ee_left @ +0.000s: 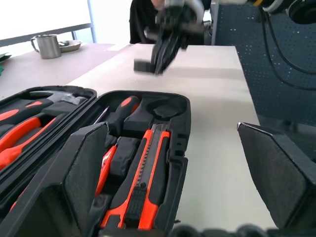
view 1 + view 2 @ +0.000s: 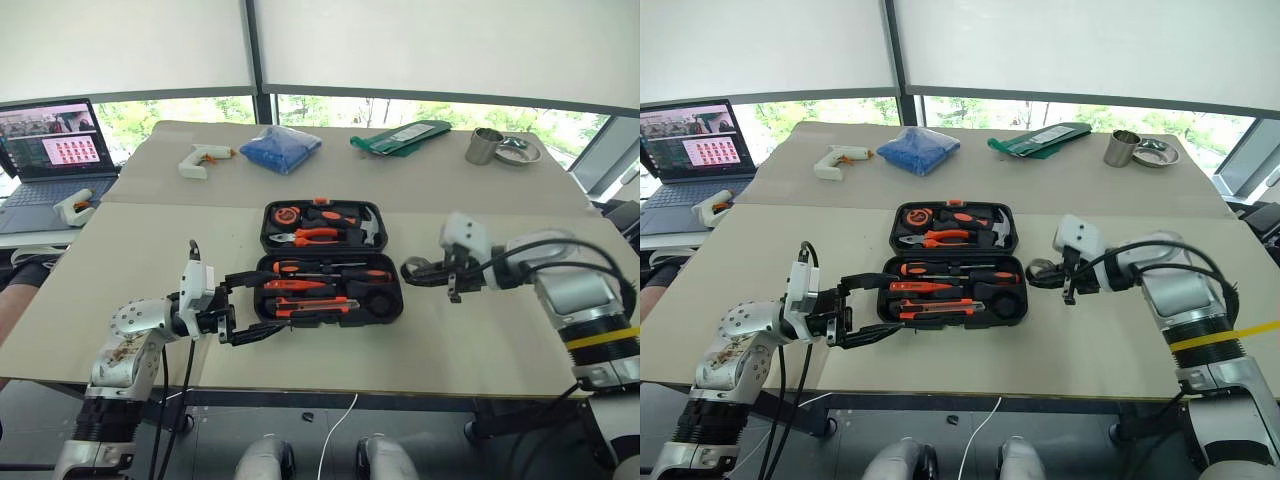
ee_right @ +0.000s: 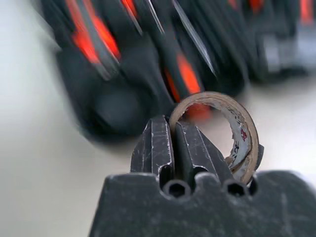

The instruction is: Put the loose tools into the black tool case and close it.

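Beige tabletop [image 2: 480,330]: we see the black tool case [image 2: 330,262] lying open, screwdrivers [image 2: 318,268] and utility knife [image 2: 310,304] already slotted. Right gripper [image 2: 412,270] pinches the tape roll [image 3: 232,133] beside the case; left gripper [image 2: 238,308] gapes empty. Left: seat roll, close lid.

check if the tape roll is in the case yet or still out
Still out. The small black tape roll is pinched in the right claw, off the table beside the open black tool case.

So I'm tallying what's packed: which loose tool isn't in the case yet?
The small black tape roll, pinched in the right gripper beside the black tool case; the screwdrivers and utility knife already lie inside.
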You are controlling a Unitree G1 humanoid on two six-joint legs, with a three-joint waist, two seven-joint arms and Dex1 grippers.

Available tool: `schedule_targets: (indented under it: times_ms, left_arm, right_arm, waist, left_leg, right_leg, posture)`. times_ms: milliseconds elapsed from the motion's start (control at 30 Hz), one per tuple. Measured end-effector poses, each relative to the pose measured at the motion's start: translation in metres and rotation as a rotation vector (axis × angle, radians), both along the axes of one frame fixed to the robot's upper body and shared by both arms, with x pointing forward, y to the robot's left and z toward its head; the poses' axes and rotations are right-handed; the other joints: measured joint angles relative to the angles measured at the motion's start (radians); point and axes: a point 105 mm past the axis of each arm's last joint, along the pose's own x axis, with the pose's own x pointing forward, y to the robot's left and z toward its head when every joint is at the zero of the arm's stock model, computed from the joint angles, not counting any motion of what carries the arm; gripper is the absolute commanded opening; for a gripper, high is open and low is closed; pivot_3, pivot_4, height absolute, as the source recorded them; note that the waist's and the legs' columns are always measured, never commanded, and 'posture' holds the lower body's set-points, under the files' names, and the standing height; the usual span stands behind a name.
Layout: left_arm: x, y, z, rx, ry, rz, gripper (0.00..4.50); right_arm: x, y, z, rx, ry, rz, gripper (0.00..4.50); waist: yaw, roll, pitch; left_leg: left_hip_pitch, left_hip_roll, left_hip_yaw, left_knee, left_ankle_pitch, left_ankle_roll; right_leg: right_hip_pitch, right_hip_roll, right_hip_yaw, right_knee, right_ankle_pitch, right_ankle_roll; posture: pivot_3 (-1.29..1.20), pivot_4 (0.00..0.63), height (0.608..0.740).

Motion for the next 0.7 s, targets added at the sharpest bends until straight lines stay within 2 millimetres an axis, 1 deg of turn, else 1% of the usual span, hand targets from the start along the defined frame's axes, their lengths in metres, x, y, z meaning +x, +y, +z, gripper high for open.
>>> schedule_targets:
  times_ms: [67, 133, 167, 233, 300, 633, 700]
  left_arm:
    - [-0.001, -0.001, -0.001, 0.003, -0.002, -0.007, 4.50]
    - [-0.002, -0.002, -0.003, 0.010, -0.003, -0.013, 4.50]
    - [-0.003, -0.002, -0.004, 0.014, -0.001, -0.015, 4.50]
    - [-0.003, -0.002, -0.005, 0.015, 0.001, -0.016, 4.50]
    - [-0.003, -0.003, -0.005, 0.017, 0.001, -0.016, 4.50]
    - [-0.001, 0.001, -0.007, 0.056, 0.000, 0.005, 4.50]
    - [-0.001, 0.001, -0.007, 0.055, 0.000, 0.009, 4.50]
  right_arm:
    - [-0.011, 0.012, 0.001, 0.011, 0.029, 0.051, 0.06]
    - [-0.015, 0.020, -0.008, 0.000, 0.064, 0.063, 0.06]
    - [-0.017, 0.022, -0.018, -0.015, 0.089, 0.059, 0.06]
    - [-0.016, 0.023, -0.032, -0.046, 0.117, 0.041, 0.06]
    - [-0.012, 0.021, -0.038, -0.065, 0.122, 0.009, 0.06]
    - [-0.008, 0.025, -0.053, -0.089, 0.135, -0.016, 0.06]
    - [-0.008, 0.025, -0.055, -0.090, 0.143, -0.019, 0.79]
  waist:
    - [0.002, 0.000, 0.000]
    - [0.002, 0.000, 0.000]
    - [0.003, 0.000, 0.000]
    - [0.006, 0.000, 0.000]
    - [0.006, 0.000, 0.000]
    - [0.005, 0.000, 0.000]
    - [0.005, 0.000, 0.000]
  left_leg:
    - [0.000, 0.000, 0.000, 0.000, 0.000, 0.000]
    - [0.000, 0.000, 0.000, 0.000, 0.000, 0.000]
    - [0.000, -0.001, 0.000, 0.000, 0.000, 0.000]
    - [0.000, -0.001, 0.000, 0.000, 0.000, 0.000]
    - [-0.001, -0.001, 0.000, 0.001, 0.000, 0.000]
    - [0.000, -0.001, 0.000, 0.000, 0.000, 0.000]
    - [-0.001, -0.001, 0.000, 0.000, 0.000, 0.000]
  right_leg:
    - [0.000, 0.000, 0.000, 0.000, 0.000, 0.000]
    - [0.000, 0.000, 0.000, 0.000, 0.000, 0.000]
    - [0.000, -0.001, 0.000, 0.000, 0.000, -0.001]
    - [-0.001, -0.001, 0.000, 0.000, 0.000, 0.000]
    - [-0.001, -0.001, 0.000, 0.000, 0.001, 0.000]
    - [-0.001, -0.001, 0.000, 0.000, 0.000, 0.000]
    - [-0.001, -0.001, 0.000, 0.000, 0.000, 0.000]
  posture:
    - [0.00, 0.150, 0.739]
    - [0.00, 0.150, 0.739]
    - [0.00, 0.150, 0.739]
    - [0.00, 0.150, 0.739]
    - [0.00, 0.150, 0.739]
    - [0.00, 0.150, 0.739]
    - [0.00, 0.150, 0.739]
